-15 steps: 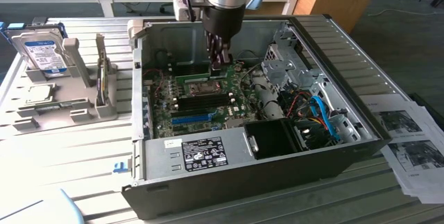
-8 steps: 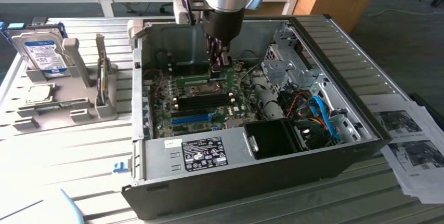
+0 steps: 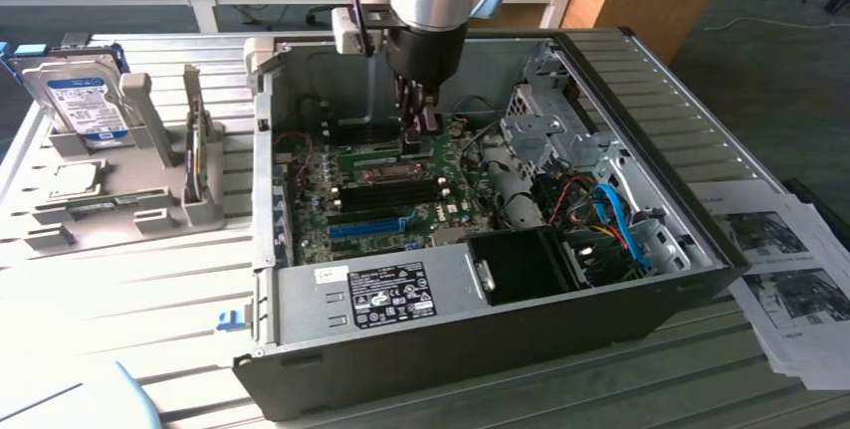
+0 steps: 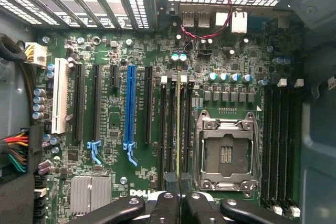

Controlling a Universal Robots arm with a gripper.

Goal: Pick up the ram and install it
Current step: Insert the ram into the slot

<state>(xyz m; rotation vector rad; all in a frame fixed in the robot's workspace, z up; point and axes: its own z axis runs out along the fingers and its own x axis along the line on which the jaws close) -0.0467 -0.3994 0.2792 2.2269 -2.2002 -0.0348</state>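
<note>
gripper (image 4: 179, 187) fingers are clamping the ram (image 4: 178, 121) over the memory slots (image 4: 164, 129), at one o'clock from the blue slot (image 3: 365, 227) in the exterior view; we are judging pickup done, seating unfinished.

Computer case (image 3: 691, 280) lies open mid tabletop (image 3: 133, 290), motherboard (image 3: 398, 200) on its floor. Tool (image 3: 420, 135) inside case, over motherboard. Ram (image 4: 178, 124) on edge in tool's grip, lined along slot just beside CPU socket (image 4: 226, 153). Stand (image 3: 146, 210) beside case at exterior view's left, hard drive (image 3: 83, 101) upright in it. Papers (image 3: 783, 270) at exterior view's right.
</note>
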